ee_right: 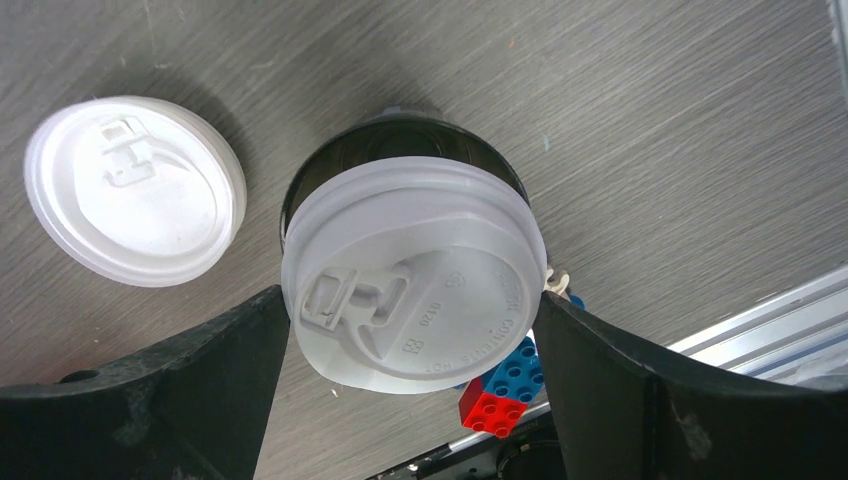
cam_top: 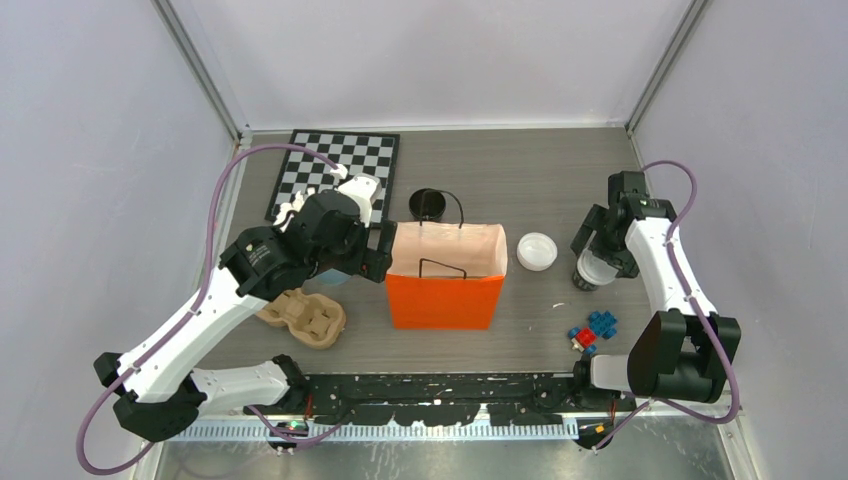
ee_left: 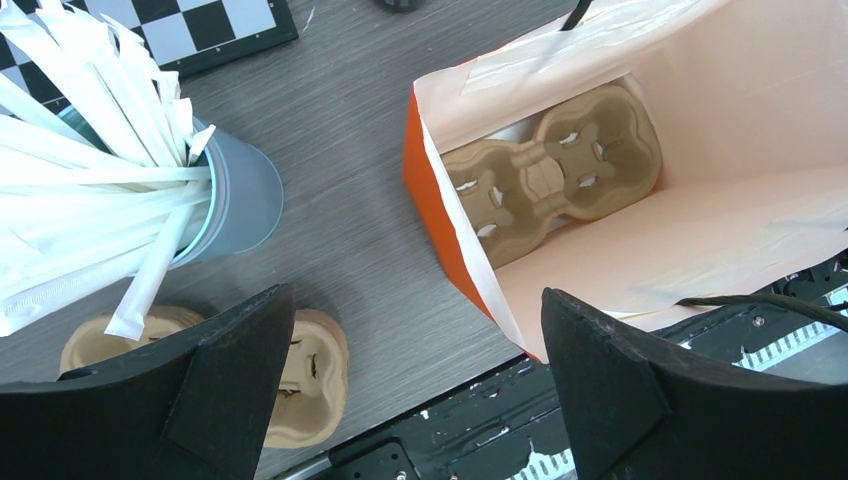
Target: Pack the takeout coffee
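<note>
Over on the right, the right claw (ee_right: 412,298) is hanging above a black cup (ee_right: 400,135) that is standing on the surface (cam_top: 520,170), well to the right of the orange bag (cam_top: 445,295). The claw is spread about as wide as a white lid (ee_right: 420,250), and its two fingers are meeting that lid's rim on opposite sides, gripping it. The lid is sitting crooked over the cup. It is shifted toward the near edge, so the far arc of the cup's dark rim is showing. A loose lid (ee_right: 135,190) is lying flat on the surface between this cup and the bag. Some red and blue toy bricks (ee_right: 500,395) are lying just on the near side of the cup.

The left claw (ee_left: 415,300) is hovering by the bag's left wall. Its fingers are spread wide and gripping nothing. The bag is standing open, and a brown cup carrier (ee_left: 555,170) is lying on its floor. A second carrier (ee_left: 305,370) is resting on the surface left of the bag, under the left arm. Just beside it, a light-blue cup (ee_left: 235,195) is standing full of white sticks. An open black cup (cam_top: 428,204) with no lid is standing right behind the bag's far left corner. A checkerboard (cam_top: 340,165) is lying at the far left.
</note>
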Tool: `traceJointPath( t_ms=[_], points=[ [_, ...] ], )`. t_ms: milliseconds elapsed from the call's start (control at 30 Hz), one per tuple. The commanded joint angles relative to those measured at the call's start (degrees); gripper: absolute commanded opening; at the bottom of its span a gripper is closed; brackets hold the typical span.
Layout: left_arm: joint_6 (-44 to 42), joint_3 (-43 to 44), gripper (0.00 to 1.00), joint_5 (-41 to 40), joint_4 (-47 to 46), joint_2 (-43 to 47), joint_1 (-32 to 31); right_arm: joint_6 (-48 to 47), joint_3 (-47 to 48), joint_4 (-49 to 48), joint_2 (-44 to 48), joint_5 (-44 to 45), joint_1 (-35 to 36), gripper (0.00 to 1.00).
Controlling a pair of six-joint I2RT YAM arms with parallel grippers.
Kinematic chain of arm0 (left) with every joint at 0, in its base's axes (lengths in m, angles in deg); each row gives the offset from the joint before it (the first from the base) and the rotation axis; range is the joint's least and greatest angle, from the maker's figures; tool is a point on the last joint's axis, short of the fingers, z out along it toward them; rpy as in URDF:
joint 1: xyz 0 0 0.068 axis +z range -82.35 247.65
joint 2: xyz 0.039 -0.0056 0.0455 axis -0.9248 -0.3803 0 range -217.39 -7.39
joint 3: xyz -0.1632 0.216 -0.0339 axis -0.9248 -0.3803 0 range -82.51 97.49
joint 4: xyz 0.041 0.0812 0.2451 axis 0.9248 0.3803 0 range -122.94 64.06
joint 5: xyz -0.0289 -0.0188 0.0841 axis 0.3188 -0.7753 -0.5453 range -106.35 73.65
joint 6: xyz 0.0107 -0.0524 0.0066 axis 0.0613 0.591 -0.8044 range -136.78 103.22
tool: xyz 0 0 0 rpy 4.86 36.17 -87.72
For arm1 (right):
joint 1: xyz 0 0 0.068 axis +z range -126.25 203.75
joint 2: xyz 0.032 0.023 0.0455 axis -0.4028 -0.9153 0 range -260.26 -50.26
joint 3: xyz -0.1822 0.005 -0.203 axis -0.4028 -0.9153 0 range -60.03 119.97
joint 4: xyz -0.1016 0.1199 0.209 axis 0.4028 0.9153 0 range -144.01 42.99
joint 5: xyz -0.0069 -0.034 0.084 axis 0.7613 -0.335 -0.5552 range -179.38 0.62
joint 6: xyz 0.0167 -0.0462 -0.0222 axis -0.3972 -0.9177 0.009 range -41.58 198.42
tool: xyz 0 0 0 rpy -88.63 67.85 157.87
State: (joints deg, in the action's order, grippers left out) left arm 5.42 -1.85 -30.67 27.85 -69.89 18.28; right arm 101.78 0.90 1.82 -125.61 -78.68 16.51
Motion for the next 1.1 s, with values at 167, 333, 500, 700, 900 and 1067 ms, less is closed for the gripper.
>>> traceJointPath(
  t_ms=[167,333,500,700,900,1067],
  points=[
    [-0.73,1.31,0.95,0.22,-2.04,1.32,0.23,-1.43,4.0,-1.45,-0.58,1.22,-0.31,0.94],
    [-0.66,0.74,0.95,0.52,-2.01,1.59,0.23,-1.79,2.65,-2.66,-1.17,0.85,-0.85,0.96],
    [-0.71,0.66,0.95,0.51,-2.19,1.53,0.24,-1.52,2.57,-2.98,-2.55,0.16,-1.17,0.96],
    [-0.89,0.49,0.95,0.28,-2.17,1.4,0.23,-1.81,1.73,-3.65,-3.45,-1.87,-1.45,0.97],
    [-0.85,0.31,0.95,0.1,-2.18,1.5,0.19,-1.5,1.32,-3.23,-5.14,-2.17,-1.43,0.97],
    [-0.77,0.13,0.95,-0.06,-2.17,1.76,0.19,-1.55,1.34,-3.03,-4.16,-2.14,-1.44,0.96]
  ],
)
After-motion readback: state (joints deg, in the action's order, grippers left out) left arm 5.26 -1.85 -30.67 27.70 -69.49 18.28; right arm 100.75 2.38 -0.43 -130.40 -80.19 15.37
